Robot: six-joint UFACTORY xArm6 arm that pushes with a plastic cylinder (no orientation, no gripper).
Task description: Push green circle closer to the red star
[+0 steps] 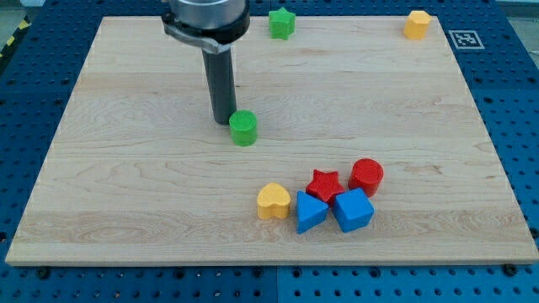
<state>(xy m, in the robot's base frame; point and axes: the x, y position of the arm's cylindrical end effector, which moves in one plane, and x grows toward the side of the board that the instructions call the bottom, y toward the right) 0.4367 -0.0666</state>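
Camera view, left to right: my tip (224, 123) planted on the board (101, 168), left of centre, rod upright, touching or just beside the upper-left edge of the green circle (243, 128); no jaws to open or shut, nothing grasped, contact by pushing alone. Placement behind the circle, on the side away from the target, judged deliberate: a shove toward the view's lower right would send it at the red star (323, 184). Circle well apart from the star, so the push looks barely begun. Further right and lower, a tight cluster: yellow heart (273, 201), blue triangle (310, 212), red star above it, blue cube (353, 209), red cylinder (366, 177), all touching or nearly so. Crowding around the star likely to matter, with a hard push risking a knock into the heart or triangle. Along the top edge, green star (281, 23) and, far right, yellow hexagon (416, 24), both clear of the likely path.
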